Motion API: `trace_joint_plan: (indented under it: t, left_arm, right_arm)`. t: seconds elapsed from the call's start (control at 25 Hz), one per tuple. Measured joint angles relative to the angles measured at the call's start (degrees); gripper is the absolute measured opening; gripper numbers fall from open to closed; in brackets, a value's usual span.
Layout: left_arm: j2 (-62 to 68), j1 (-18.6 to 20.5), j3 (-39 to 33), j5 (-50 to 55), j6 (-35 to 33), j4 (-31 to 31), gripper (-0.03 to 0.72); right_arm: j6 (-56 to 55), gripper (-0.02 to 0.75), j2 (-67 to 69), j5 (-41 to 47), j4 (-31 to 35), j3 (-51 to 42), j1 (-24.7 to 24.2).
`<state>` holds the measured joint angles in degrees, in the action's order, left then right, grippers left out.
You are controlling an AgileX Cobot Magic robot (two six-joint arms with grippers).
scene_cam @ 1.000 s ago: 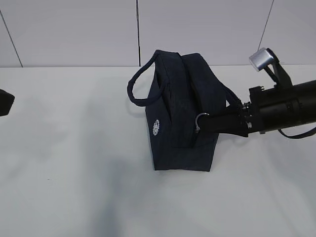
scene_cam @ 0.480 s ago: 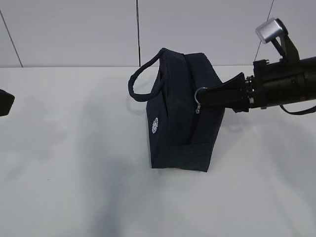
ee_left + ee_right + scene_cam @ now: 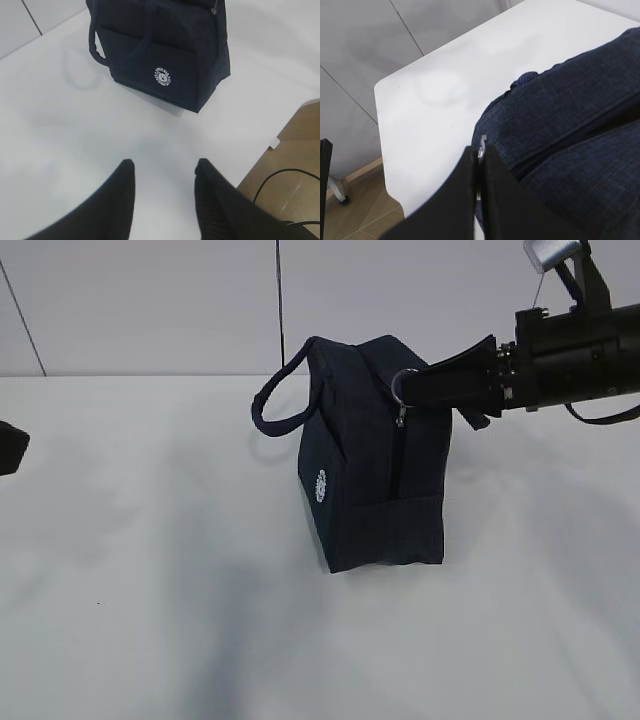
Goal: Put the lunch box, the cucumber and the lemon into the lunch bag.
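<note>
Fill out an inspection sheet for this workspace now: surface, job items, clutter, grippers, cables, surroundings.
Surface: white table, bare around the bag.
Job's things: navy lunch bag hanging by its zipper ring just above the table; lunch box, cucumber and lemon not seen.
Clutter: nothing seen.
Grippers: right gripper shut on the zipper ring at the bag's top; left gripper open, empty, apart from the bag.
Cables: black cable on the floor.
Surroundings: pale wall panels; wooden floor.

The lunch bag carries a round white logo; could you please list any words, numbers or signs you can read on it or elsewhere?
Logo on the lunch bag: a white ring of lettering around a small figure, too small and blurred to read.
No other text, number or sign shows in any view.
</note>
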<state>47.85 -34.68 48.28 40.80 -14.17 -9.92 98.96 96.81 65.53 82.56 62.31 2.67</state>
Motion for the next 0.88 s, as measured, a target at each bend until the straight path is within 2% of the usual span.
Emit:
trace_joint_plan:
  t: [0.6,0.88]
  left_arm:
    - [0.7,0.0,-0.1,-0.1,0.0,-3.24,0.291]
    - [2.19,0.0,-2.03,-4.41,0.0,-8.07,0.291]
  right_arm:
    - [-1.47,0.007,0.0,0.11,0.0,0.1,0.0]
    - [-3.09,0.007,0.0,0.19,0.0,0.1,0.0]
